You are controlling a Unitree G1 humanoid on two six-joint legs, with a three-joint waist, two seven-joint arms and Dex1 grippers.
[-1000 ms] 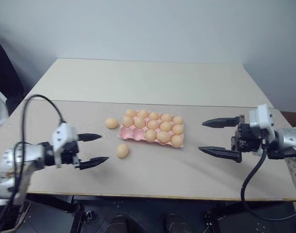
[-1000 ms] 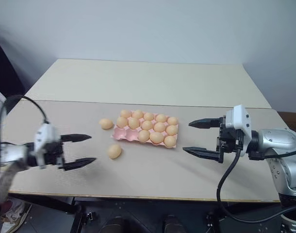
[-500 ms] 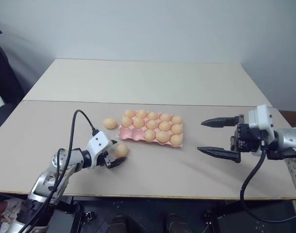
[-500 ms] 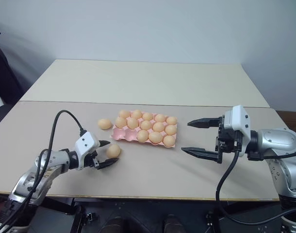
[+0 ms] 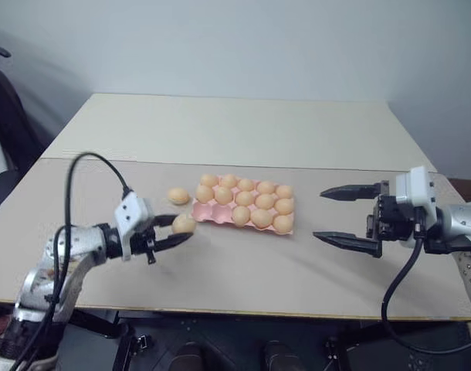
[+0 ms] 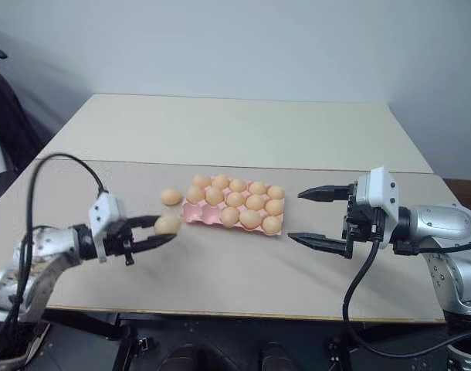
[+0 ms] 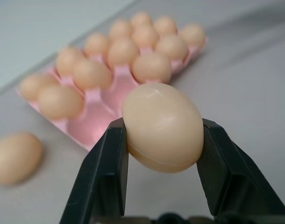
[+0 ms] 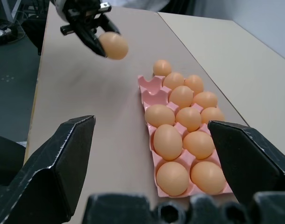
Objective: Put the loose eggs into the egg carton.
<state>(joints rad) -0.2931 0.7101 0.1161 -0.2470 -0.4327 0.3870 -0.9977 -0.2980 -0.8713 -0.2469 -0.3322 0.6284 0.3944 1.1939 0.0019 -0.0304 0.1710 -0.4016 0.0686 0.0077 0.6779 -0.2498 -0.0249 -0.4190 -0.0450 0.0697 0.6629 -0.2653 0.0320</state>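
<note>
Pale counter [image 5: 243, 131]: my left gripper [image 5: 176, 231] fingers clamp egg [image 5: 183, 223] beside egg carton [image 5: 243, 203] for placing; right gripper [image 5: 343, 216] fingers wide, waiting

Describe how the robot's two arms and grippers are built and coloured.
Both arms are silver-grey metal with rounded joint housings. Each ends in a white block at the wrist and a black gripper with two long, tapered black fingers: left gripper, right gripper. A black cable arches from the left wrist back along the arm; another black cable hangs in a loop below the right wrist. No markings are legible.
</note>
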